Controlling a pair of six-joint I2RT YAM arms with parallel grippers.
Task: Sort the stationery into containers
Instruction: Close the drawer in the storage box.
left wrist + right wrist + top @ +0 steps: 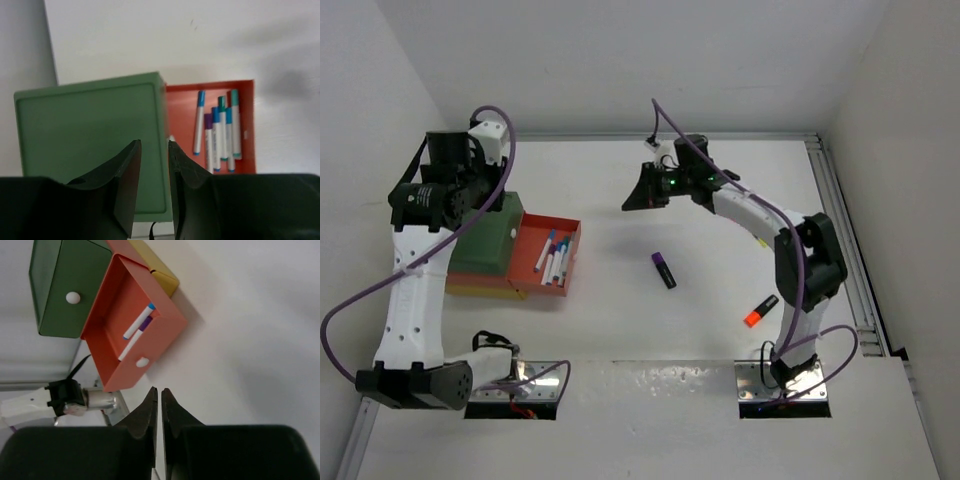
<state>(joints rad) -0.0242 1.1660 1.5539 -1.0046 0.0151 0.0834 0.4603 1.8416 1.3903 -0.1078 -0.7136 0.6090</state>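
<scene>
A purple highlighter [664,270] lies at mid-table and an orange highlighter [760,311] lies near the right arm's base. The red-orange tray [570,268] holds several pens [552,256] and sits beside the dark green container [485,245], with a yellow one [480,289] under them. My left gripper [470,195] hangs over the green container [90,130], jaws slightly apart and empty [154,145]; the pens [217,132] lie in the red tray [182,107]. My right gripper [630,200] is shut and empty [159,390], above bare table right of the red tray [160,330].
White walls enclose the table at the back and sides. A metal rail [842,230] runs along the right edge. The green container [60,285] and the red tray carry small white knobs [142,362]. The yellow container's corner [162,277] shows beneath them.
</scene>
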